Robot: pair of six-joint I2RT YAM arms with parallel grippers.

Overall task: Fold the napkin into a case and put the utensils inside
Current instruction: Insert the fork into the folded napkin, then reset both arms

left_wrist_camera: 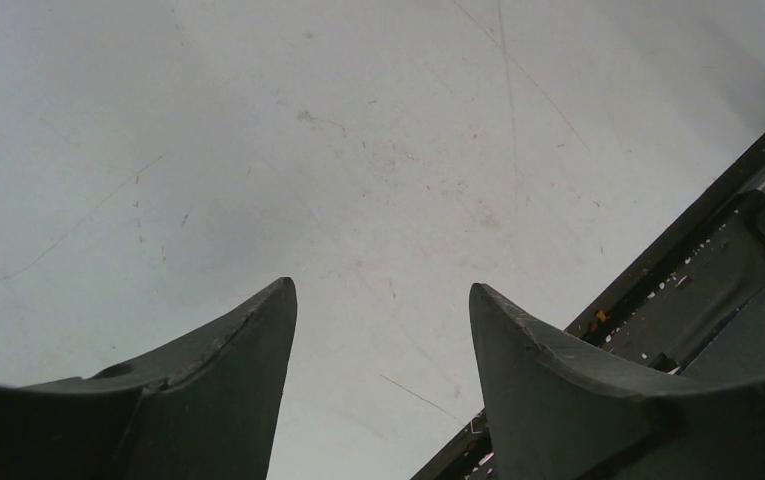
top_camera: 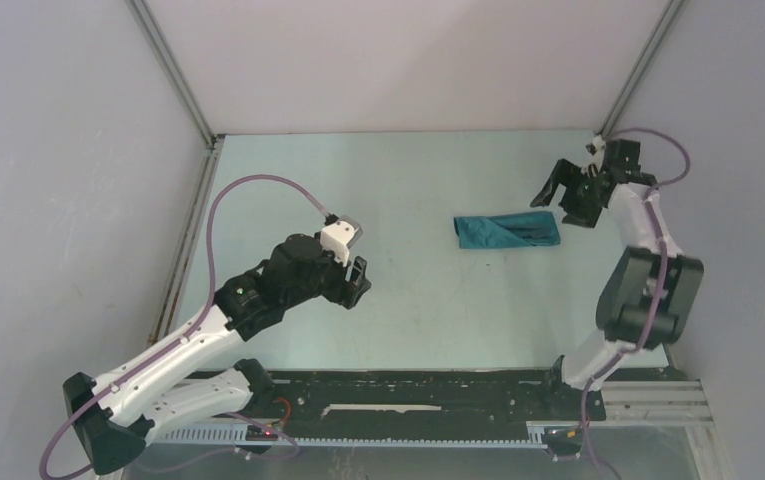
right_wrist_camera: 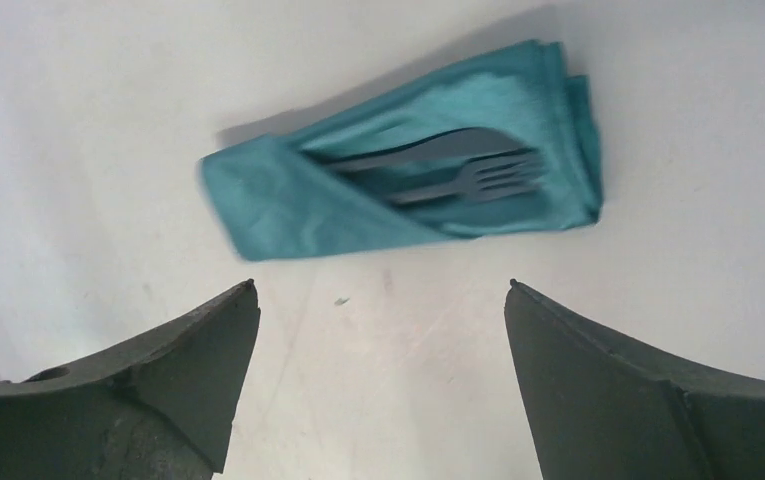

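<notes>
While both arms hover with jaws apart, the case (top_camera: 507,231) lies folded on the table (top_camera: 438,310) with the fork (right_wrist_camera: 493,178) and knife (right_wrist_camera: 428,152) inside.

The right gripper (top_camera: 562,206) hangs just beside the case's right end, wrist tipped down toward it, fingers spread wide and empty. The left gripper (top_camera: 356,278) is well to the left of the case on a low, outstretched arm, also parted and empty. Fork head and knife blade show side by side at the case's open end. A diagonal fold hides their handles, and from above they are only a dark smudge.
</notes>
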